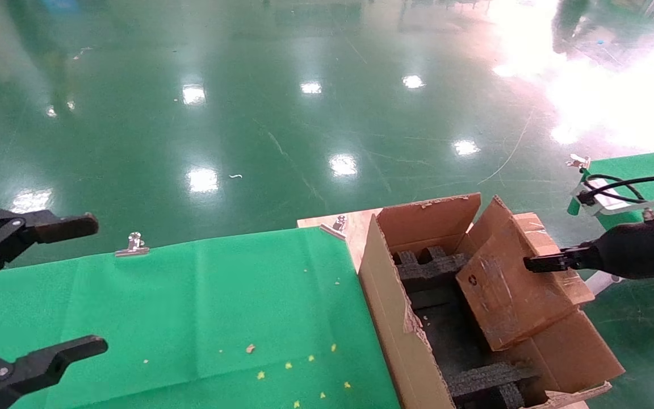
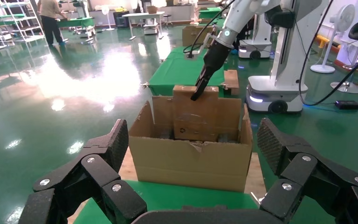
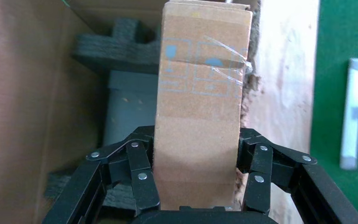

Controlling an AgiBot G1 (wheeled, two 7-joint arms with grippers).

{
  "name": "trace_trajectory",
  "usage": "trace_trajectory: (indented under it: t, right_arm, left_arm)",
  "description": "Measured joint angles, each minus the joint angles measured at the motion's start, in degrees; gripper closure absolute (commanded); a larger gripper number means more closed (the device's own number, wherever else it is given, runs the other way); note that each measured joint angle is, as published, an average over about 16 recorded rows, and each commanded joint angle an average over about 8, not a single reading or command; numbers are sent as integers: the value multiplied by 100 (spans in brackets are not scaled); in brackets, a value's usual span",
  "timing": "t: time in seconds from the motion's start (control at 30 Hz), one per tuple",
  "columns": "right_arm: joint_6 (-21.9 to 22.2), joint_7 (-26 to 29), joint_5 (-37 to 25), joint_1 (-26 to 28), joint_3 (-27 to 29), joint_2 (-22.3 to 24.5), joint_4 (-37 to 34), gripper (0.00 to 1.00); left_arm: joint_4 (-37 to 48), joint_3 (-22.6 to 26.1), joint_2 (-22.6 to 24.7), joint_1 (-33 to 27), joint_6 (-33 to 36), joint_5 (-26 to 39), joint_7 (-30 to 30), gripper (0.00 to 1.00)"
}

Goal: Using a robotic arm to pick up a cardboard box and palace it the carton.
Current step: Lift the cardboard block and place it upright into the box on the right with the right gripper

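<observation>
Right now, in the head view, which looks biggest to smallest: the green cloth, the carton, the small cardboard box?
1. Green cloth
2. Carton
3. Cardboard box, clamped by the right gripper and tilted over the carton

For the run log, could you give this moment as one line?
right gripper: shut on cardboard box | box: tilted over carton | left gripper: open, idle

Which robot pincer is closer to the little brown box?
The right. The right pincer is clamped on the cardboard box, holding it tilted over the carton. The left pincer hangs open over the green cloth, well away.
</observation>
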Motion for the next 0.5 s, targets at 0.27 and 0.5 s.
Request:
trace_trajectory:
  t: [0.27, 0.5]
  right_arm:
    - [411, 1137, -773, 234, -307, 2, 758, 100]
    - [799, 1884, -1305, 270, -518, 43, 1312, 100]
  left_arm:
    - [0, 0, 0, 0, 0, 0, 0, 0]
    - [0, 0, 0, 0, 0, 0, 0, 0]
